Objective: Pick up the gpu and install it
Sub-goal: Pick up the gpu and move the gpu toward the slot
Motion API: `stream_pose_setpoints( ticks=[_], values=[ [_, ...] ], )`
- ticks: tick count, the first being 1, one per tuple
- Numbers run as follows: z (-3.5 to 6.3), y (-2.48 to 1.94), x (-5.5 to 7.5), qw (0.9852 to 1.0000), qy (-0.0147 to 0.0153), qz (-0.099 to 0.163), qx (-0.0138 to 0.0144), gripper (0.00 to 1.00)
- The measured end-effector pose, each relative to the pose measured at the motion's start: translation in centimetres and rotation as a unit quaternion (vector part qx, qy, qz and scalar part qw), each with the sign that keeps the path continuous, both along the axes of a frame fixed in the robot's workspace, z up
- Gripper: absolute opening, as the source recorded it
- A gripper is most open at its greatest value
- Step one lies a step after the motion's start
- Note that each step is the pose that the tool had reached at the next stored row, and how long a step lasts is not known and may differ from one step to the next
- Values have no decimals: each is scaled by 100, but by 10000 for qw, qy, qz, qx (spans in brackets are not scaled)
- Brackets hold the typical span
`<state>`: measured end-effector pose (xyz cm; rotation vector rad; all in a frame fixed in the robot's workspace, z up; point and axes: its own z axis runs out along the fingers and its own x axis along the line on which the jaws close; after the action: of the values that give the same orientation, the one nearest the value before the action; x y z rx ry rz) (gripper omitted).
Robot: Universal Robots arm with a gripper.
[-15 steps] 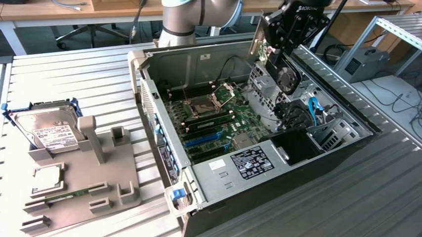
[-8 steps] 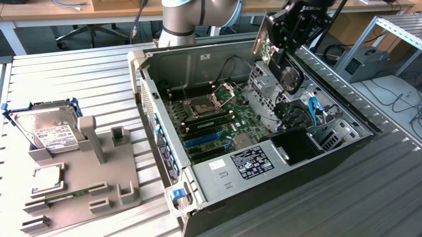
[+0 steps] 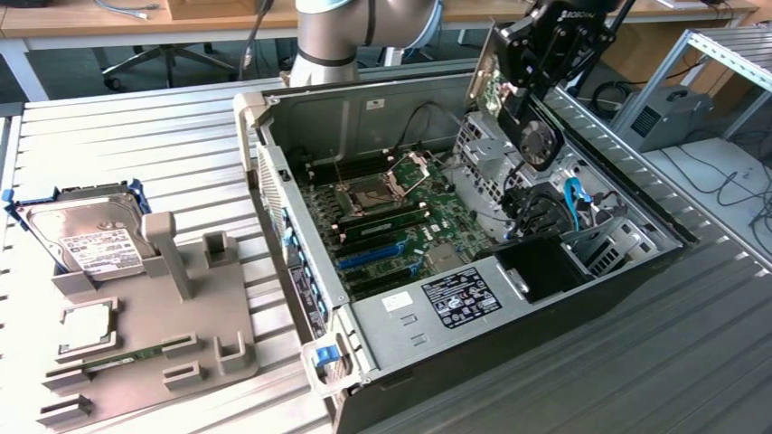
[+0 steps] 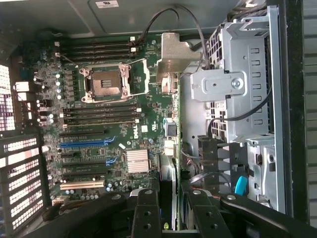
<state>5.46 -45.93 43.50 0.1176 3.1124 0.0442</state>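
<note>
The gripper [image 3: 537, 77] is at the upper right of the exterior view. Its jaws pinch the gpu [image 3: 534, 136] over the open case [image 3: 268, 154]

My exterior camera looks obliquely down into the computer case [image 3: 350, 113]; the wrist camera faces its motherboard [image 4: 148, 124] closely, shared by both.

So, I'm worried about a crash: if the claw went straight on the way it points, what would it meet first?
The claw grips the graphics card, so the card leads; it would probably meet the motherboard beside the metal drive cage first, though depth is unclear.
</note>
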Motion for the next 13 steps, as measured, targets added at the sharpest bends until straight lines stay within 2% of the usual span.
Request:
stream_pose_setpoints(
  ticks=[3,7,13],
  values=[
    [0,-1,-5,10000,0,-1,0,26],
    [-14,0,-109,10000,0,0,0,26],
    [-99,4,-217,10000,0,0,0,26]
  ],
)
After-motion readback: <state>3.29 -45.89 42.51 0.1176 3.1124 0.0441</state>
